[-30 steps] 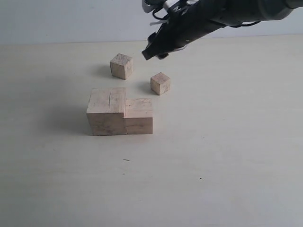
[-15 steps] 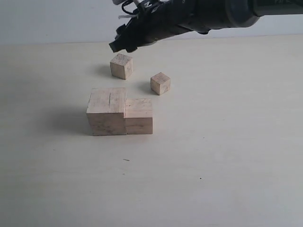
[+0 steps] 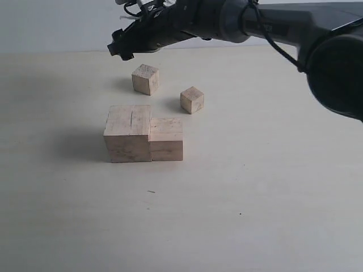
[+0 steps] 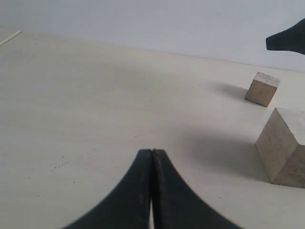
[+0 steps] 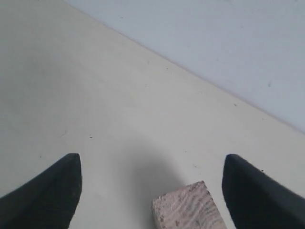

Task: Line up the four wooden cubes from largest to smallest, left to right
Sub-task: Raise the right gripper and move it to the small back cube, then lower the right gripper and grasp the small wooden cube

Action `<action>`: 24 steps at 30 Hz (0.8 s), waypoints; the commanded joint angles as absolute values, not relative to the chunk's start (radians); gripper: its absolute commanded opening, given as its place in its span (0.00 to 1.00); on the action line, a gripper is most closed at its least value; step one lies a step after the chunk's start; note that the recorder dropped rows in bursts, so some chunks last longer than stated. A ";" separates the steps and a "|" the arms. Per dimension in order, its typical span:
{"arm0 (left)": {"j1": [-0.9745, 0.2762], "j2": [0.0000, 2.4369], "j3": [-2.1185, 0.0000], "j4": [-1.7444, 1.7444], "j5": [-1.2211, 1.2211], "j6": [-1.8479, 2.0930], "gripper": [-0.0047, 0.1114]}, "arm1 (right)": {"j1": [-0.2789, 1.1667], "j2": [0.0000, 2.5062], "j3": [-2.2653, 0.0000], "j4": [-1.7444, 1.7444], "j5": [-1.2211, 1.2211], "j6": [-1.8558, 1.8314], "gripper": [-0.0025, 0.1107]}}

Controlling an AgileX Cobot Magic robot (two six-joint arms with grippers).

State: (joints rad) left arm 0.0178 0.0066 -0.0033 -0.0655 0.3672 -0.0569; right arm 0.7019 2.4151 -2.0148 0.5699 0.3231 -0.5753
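The largest wooden cube (image 3: 128, 133), with a dark crack on top, stands mid-table, and the second cube (image 3: 166, 139) touches its right side. Behind them the third cube (image 3: 146, 79) and the smallest cube (image 3: 192, 100) stand apart. My right gripper (image 3: 120, 49) reaches across from the right and hovers above the table, just up and left of the third cube. In the right wrist view this gripper (image 5: 151, 164) is open, with that cube (image 5: 188, 208) low between its fingers (image 5: 53, 193), untouched. My left gripper (image 4: 151, 152) is shut and empty over bare table, with the largest cube (image 4: 286, 145) and third cube (image 4: 262, 88) beyond it.
The pale table (image 3: 255, 187) stretches wide around the cubes, with a light wall (image 3: 57, 22) behind its far edge. My right arm (image 3: 295, 28) spans the upper right of the exterior view. Its dark fingertip (image 4: 288, 40) shows in the left wrist view.
My right gripper has swept leftward along the back of the table, from above the smallest cube to past the third cube. The cubes have not moved.
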 commanded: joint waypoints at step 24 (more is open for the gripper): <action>0.010 0.000 0.000 -0.063 0.358 -0.054 0.04 | 0.655 2.537 -2.171 0.296 0.489 -0.406 0.70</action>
